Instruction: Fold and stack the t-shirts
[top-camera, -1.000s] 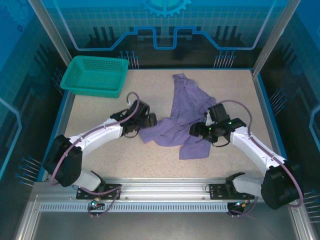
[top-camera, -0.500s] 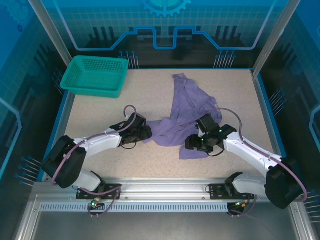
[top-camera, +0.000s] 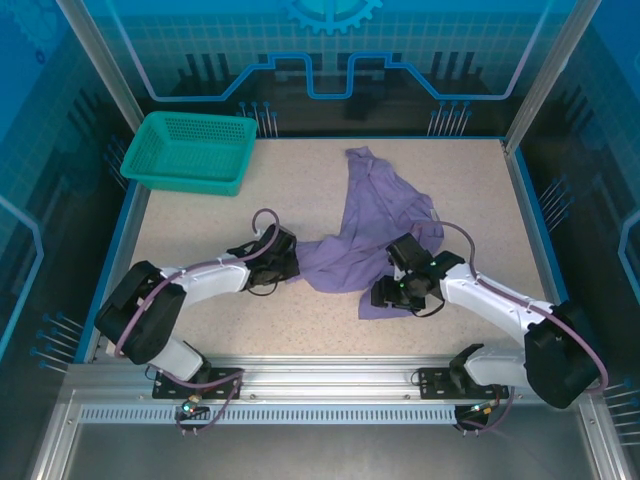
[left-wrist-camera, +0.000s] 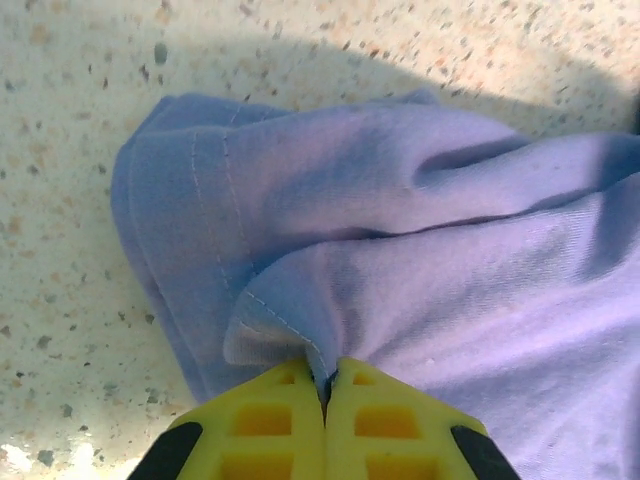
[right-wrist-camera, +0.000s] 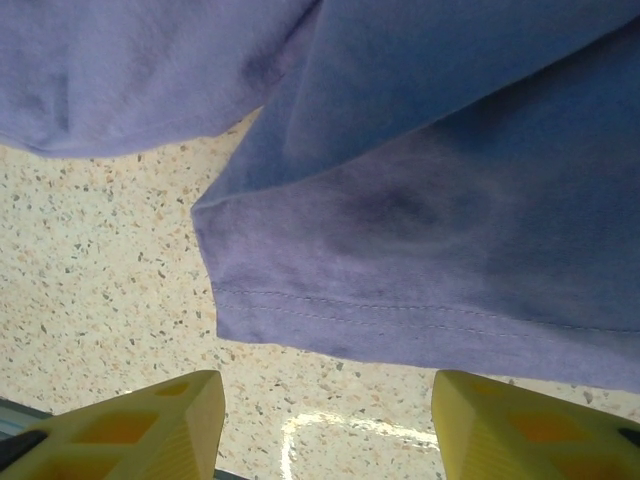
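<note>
The lavender t-shirt lies crumpled in a long heap on the speckled table, from the far middle to the near right. My left gripper sits low at the shirt's left edge. In the left wrist view its yellow jaws are shut on a stitched fold of the t-shirt. My right gripper hovers over the shirt's near hem. In the right wrist view it stands open, bare table between its fingers, just short of the t-shirt's hemmed corner.
A teal mesh basket stands at the far left corner of the table. Blue rails border the table on the left, the right and the far side. Both arm bases sit along the near edge.
My left gripper has moved a little toward me along the shirt's left edge and shut on the fabric. My right gripper has come nearer and left, over the near hem.
</note>
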